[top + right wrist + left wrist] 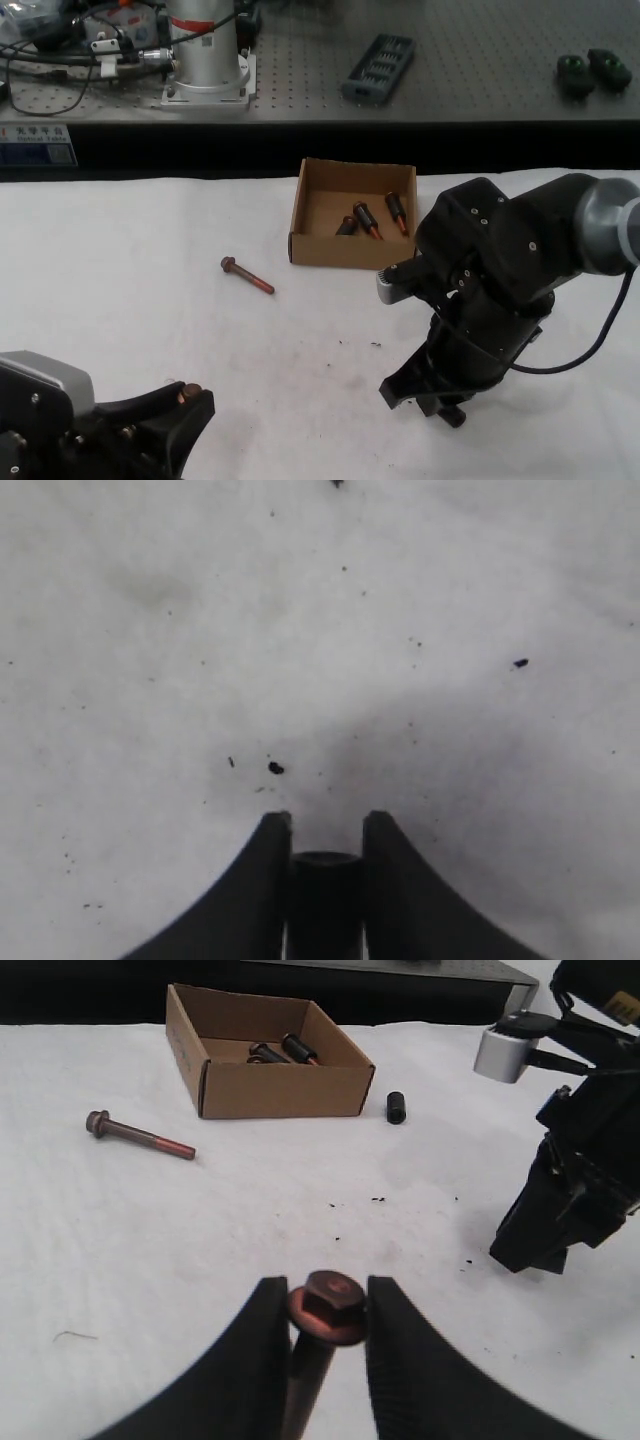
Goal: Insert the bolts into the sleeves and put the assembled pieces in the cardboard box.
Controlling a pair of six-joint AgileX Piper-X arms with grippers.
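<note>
Copper-coloured bolt A (326, 1310): clamped between the two fingers of the left gripper (327, 1292). The flanged hexagonal head sits at the fingertips and the shank runs back between the fingers. This gripper is low over the near left part of the tabletop (120, 250).
Sleeve A (325, 880): black, pinched between the fingers of the right gripper (326, 825), its end just behind the fingertips. The gripper points down at the cloth, on the near side of the cardboard box (330, 250).
Bolt B (247, 275): lies flat on the cloth, left of the box and near it, well apart from both grippers. Its head is at the end turned away from the box.
Sleeve B (396, 1107): black, rests on the cloth just beside a front corner of the box, between the box and the right arm.
Cardboard box: open-topped, at the far middle of the tabletop. Three assembled pieces (365, 220) lie inside, toward its right wall.
Tabletop: covered with white cloth, flecked with small dark specks.
</note>
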